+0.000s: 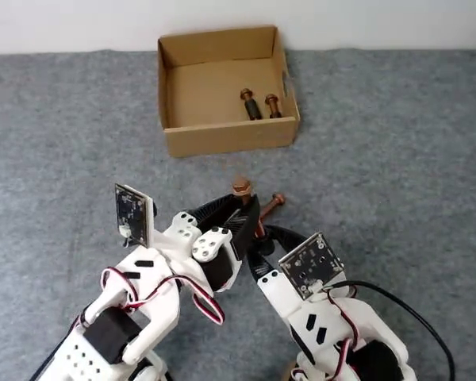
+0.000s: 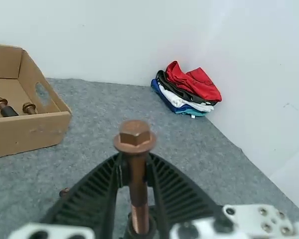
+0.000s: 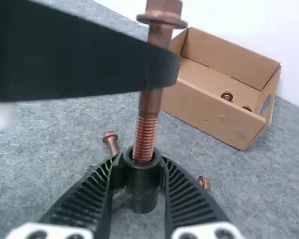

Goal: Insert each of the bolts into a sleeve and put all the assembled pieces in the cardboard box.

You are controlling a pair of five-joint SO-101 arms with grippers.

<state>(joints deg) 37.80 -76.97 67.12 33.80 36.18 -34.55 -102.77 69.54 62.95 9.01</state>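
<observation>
My left gripper (image 2: 134, 158) is shut on a copper bolt (image 2: 135, 164), holding it upright by the shank below its hex head. My right gripper (image 3: 142, 167) is shut on a black sleeve (image 3: 141, 183) directly beneath. The bolt's threaded end (image 3: 145, 139) sits in the sleeve's mouth. In the high view both grippers meet at mid-table, the left gripper (image 1: 242, 208) under the bolt head (image 1: 240, 188). The cardboard box (image 1: 230, 136) stands at the back with two assembled pieces (image 1: 260, 105) inside. Loose bolts (image 3: 109, 139) (image 3: 204, 182) lie on the mat.
Grey felt covers the table (image 1: 397, 159). One loose bolt (image 1: 272, 203) lies just beside the grippers. A pile of folded clothes (image 2: 187, 90) sits in the far corner by the white wall. Open mat stretches between the grippers and the box.
</observation>
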